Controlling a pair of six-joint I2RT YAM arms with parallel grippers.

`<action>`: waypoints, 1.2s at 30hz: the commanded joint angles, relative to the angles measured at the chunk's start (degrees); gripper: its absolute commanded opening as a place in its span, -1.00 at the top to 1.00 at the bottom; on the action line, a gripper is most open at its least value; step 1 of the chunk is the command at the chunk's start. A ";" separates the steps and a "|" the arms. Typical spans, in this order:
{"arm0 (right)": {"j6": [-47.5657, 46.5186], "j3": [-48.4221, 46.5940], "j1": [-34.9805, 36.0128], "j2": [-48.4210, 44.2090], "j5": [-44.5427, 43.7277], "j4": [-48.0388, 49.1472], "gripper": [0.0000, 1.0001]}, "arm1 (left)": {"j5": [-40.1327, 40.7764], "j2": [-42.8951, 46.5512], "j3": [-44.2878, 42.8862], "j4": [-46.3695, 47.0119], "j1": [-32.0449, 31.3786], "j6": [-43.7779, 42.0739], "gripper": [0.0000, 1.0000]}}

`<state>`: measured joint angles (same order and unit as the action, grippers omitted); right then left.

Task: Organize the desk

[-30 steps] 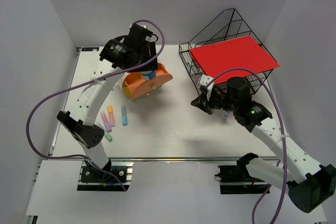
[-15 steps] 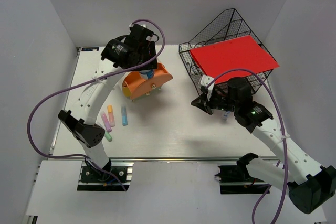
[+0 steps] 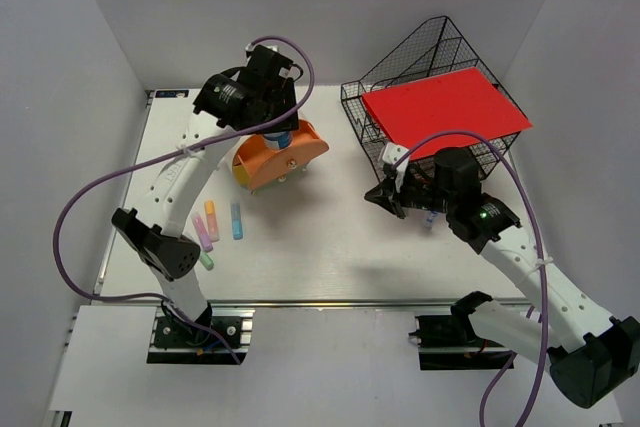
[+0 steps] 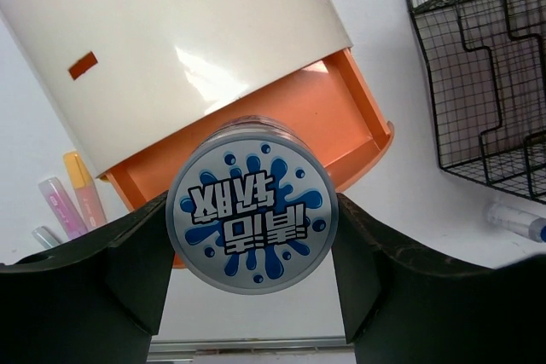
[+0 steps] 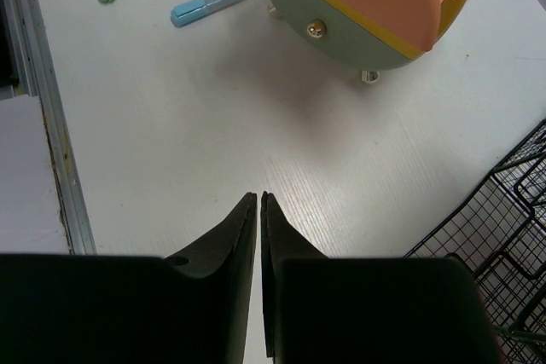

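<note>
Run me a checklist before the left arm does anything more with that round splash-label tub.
1. Left jaws clamped on the round tub with a blue splash label: ok.
2. Orange drawer of the cream cylindrical box pulled open: ok.
3. Tub lined up over the drawer opening: cannot tell; it overlaps the drawer in both views, but its height is unclear.
4. Right jaws shut, empty, well away from the box: ok.
5. Pastel highlighter pens put away: not ok; they lie loose on the white desk.
</note>
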<state>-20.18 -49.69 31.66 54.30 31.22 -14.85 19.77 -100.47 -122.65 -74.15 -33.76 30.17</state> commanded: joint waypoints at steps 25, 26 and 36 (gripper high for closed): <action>-1.08 1.18 -0.46 -1.92 -0.29 2.46 0.77 | 1.76 -0.52 5.05 3.13 0.54 -0.47 1.00; -1.08 1.18 -0.37 -1.92 -0.29 2.46 0.77 | 1.68 -0.35 5.40 3.31 0.54 -0.47 1.00; -1.08 1.18 -0.55 -2.01 -0.20 2.46 0.77 | 1.50 -0.61 5.93 4.19 0.54 -0.29 0.67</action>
<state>-20.40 -48.90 31.46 53.30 31.22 -14.81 20.62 -103.04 -116.60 -72.60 -33.34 29.98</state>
